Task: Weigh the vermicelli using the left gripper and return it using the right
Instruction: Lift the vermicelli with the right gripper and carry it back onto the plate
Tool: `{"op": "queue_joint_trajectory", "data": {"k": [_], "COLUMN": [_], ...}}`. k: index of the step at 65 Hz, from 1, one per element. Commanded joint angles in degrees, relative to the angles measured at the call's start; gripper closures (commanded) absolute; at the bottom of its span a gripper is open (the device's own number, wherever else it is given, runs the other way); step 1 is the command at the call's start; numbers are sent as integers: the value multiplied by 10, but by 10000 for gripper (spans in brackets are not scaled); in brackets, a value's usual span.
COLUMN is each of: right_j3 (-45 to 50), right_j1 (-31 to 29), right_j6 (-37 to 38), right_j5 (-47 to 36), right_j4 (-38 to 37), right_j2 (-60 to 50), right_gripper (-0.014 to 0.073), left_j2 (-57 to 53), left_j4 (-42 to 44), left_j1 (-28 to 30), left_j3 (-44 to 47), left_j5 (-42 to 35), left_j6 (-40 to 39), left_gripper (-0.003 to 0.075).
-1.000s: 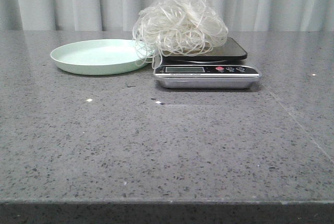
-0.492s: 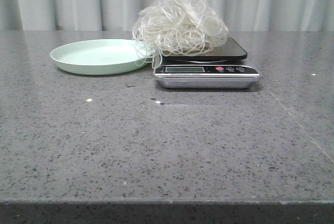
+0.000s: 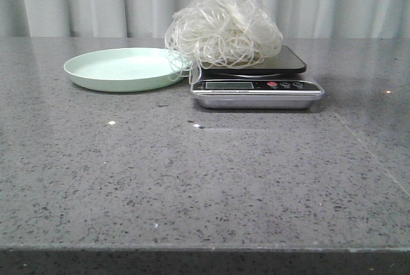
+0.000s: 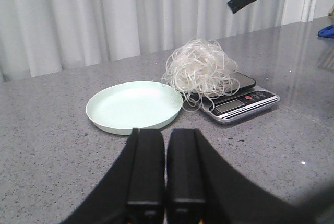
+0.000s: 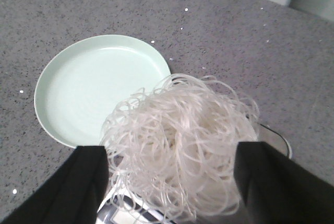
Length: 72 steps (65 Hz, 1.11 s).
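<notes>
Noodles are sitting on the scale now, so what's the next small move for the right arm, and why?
Probably lower the right gripper and close on the vermicelli. Its fingers are spread wide on either side of the pile, which rests on the scale. The mint-green plate lies bare beside it, and the left gripper is shut and back.

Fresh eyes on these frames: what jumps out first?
The vermicelli, a fluffy whitish tangle piled on the scale at mid-table, spilling over its left edge toward the plate. That mint-green plate sits empty just left of the scale. From above, the right gripper hangs open with its fingers either side of the pile; the left gripper is shut, well back.
</notes>
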Motion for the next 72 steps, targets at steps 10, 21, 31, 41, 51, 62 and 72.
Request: {"op": "queue_joint_trajectory", "data": {"k": [10,21,31,41,51,62,72], "right_j3": [-115,-155,-177,-195,-221,-298,-367], "right_j1": [2,2,2,2,2,8,25], "right_j6": [-5,-5,-5,-5,-5,-5,-5], "right_j5": [6,56,115,171,183,183,155], "right_j4": [2,-6,-36,-37,-37,-16,33], "right_j2": [108,175,213,233,229,229,237], "right_gripper": [-8,-8,-1,179,428,459,459], "left_j2": [8,8,8,8,8,8,8], "left_j4": [-8,-8,-8,-8,-8,-8,-8], "left_j1": [1,1,1,1,1,1,1], "left_j3": [-14,-14,-14,-14,-14,-14,-14], "left_j5": [-48,-48,-48,-48,-48,-48,-48], "left_j6": [0,0,0,0,0,0,0], "left_gripper": [594,594,594,594,594,594,594]}}
